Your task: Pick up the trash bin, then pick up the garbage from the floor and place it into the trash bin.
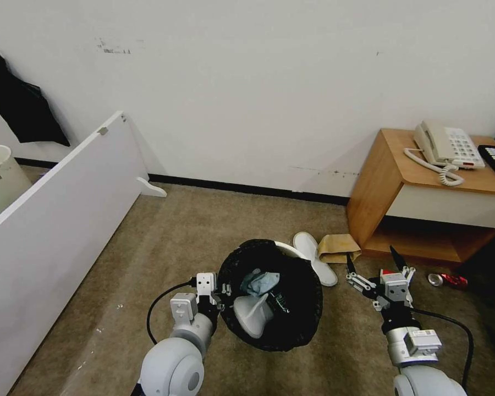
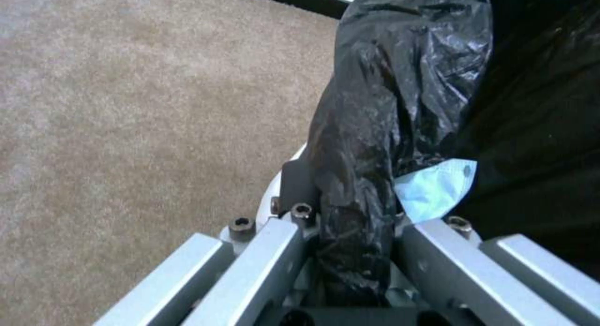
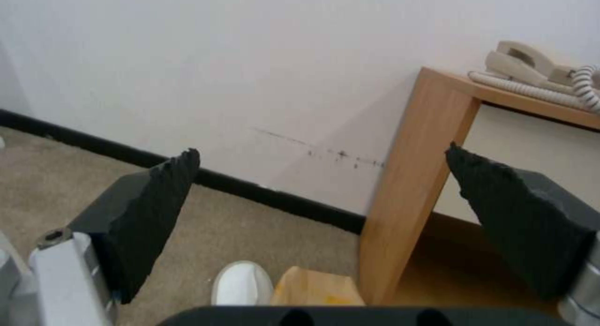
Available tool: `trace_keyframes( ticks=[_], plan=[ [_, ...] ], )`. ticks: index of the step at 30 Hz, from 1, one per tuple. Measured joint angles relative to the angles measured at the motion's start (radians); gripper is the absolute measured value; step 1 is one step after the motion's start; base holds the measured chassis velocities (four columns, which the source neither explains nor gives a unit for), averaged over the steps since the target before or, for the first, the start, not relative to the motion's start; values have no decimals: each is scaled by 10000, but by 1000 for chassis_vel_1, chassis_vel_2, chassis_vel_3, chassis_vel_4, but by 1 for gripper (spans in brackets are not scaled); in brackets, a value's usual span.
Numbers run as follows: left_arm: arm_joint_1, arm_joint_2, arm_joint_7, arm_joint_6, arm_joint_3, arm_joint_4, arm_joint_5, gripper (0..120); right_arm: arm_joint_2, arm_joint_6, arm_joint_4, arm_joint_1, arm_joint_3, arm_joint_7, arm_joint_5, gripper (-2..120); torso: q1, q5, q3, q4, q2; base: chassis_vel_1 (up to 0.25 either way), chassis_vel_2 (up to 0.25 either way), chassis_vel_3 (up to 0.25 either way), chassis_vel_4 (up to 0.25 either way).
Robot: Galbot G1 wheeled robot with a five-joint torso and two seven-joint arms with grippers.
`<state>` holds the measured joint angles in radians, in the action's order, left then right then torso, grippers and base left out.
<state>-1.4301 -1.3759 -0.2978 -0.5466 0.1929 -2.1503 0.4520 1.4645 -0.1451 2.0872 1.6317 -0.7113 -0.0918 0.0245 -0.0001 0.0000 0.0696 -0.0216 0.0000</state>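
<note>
1. Where the carpet runs back to a white wall, open floor lies ahead, hemmed on the robot's left by a slanted white panel and on its right by a wooden side table carrying a telephone.
2. Held up near the middle of the head view, the trash bin is tilted with its mouth toward the camera; its black bag liner folds over the rim.
3. Inside the bin lie a light-blue face mask and a white slipper.
4. Clamped on the bin's near-left rim, the left gripper pinches bag and rim between its fingers, the arm reaching forward from the left shoulder.
5. Raised just right of the bin, the right gripper is spread wide with nothing between its dark pads.
6. On the floor beyond the bin lie another white slipper and a brown paper bag, touching, beside the table leg.
7. What looks like a red can lies by the table's front, well apart from both.
</note>
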Motion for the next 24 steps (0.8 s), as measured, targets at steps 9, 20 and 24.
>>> trace_keyframes(
  ticks=[9,20,24],
  plan=[
    [35,-22,-3,0,-1,27,12,2,-59,37,-6,-38,-46,15,-70,100,0,0,0,-1,0,-2,5,4,-7],
    [26,-81,-17,-1,7,61,0,2,-81,43,-44,-41,-47,18,-73,100,0,0,0,0,1,0,0,0,0],
    [29,-83,-17,-1,13,68,-2,2,-85,49,-53,-49,-47,18,-73,100,0,0,0,0,0,0,0,0,0]
  ],
)
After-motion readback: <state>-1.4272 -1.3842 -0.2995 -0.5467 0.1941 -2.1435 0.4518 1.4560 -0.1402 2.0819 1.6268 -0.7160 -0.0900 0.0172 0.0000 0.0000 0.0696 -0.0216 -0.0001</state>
